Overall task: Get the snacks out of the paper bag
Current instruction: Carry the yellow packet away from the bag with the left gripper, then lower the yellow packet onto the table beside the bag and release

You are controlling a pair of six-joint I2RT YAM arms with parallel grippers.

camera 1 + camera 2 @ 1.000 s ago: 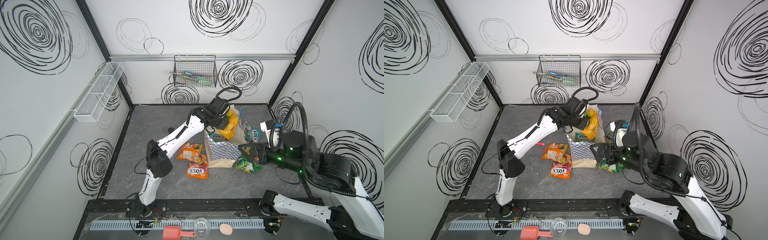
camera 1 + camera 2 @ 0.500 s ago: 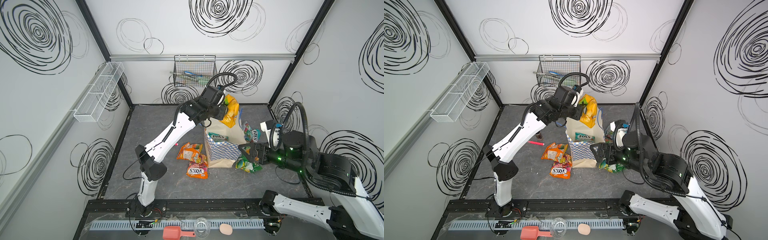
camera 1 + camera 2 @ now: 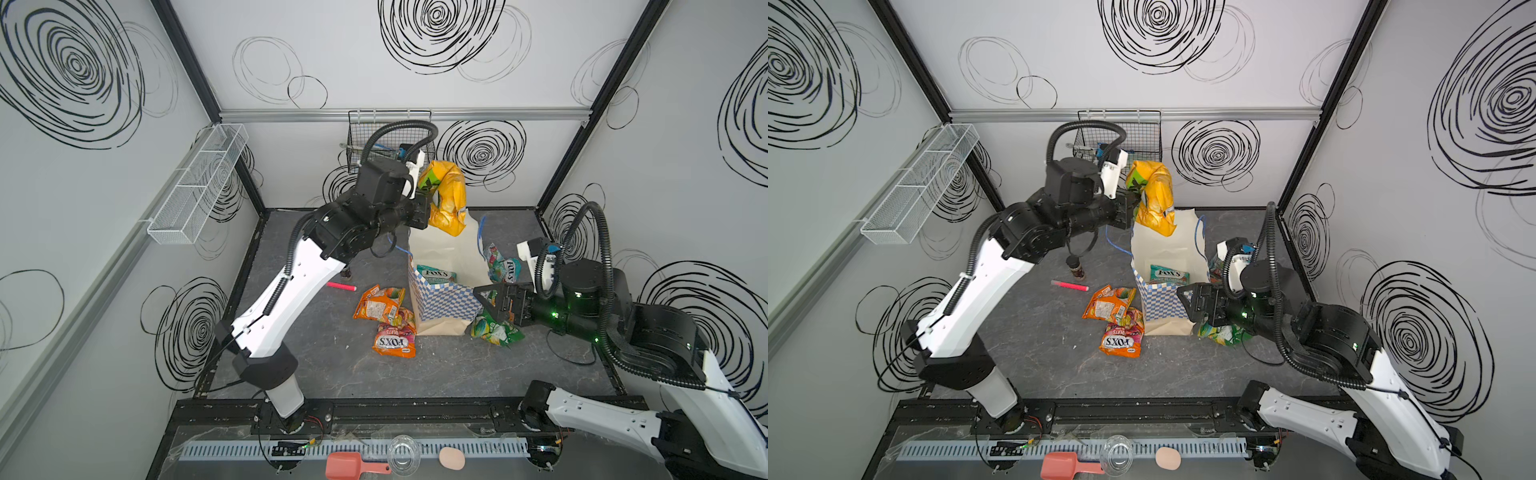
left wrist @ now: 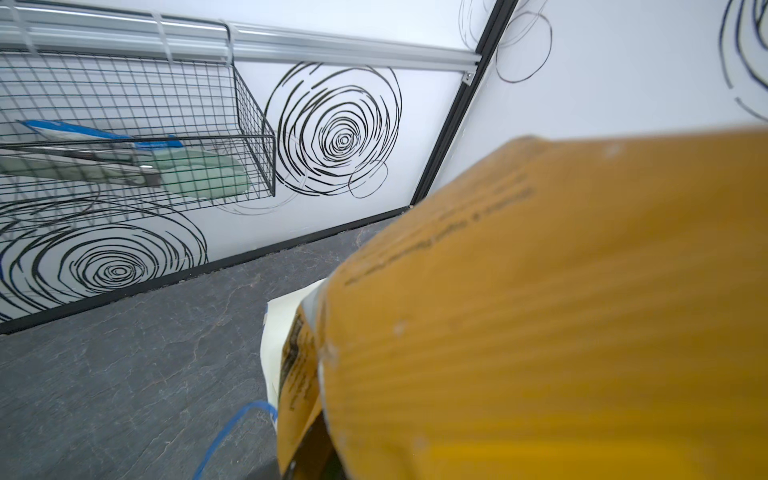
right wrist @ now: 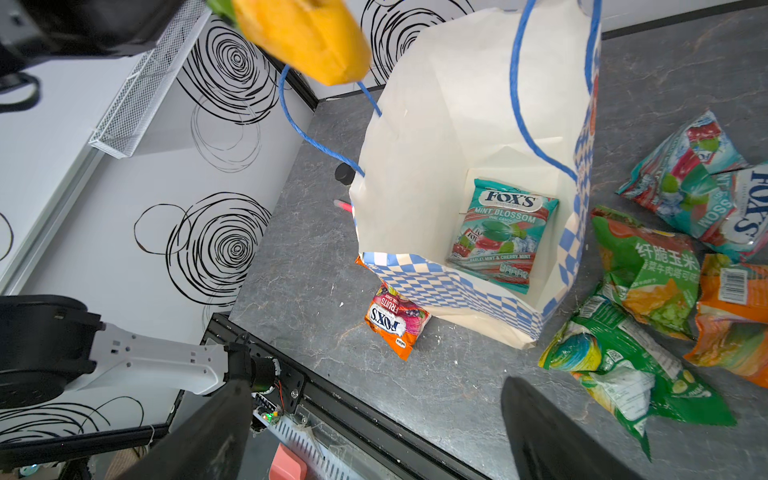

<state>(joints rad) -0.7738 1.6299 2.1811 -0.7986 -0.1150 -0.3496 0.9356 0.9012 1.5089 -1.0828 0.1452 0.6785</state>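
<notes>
Left end effector [image 3: 424, 196] has risen higher, clamped on yellow packet [image 3: 449, 203], jaws hidden; right end effector [image 3: 482, 301] apart

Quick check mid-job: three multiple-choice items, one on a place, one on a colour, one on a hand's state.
1. Where is the crinkly yellow-orange packet? A) on the table B) in the air, gripped by the left hand C) in the wire basket
2. What colour is the glossy packet inside the tall cream paper bag? A) teal B) pink C) orange
3. How is the right hand? A) shut on a green packet B) open, empty C) shut on a cord
B: both top views show it aloft. A: the right wrist view shows teal. B: its fingers stand wide apart, nothing between.
</notes>
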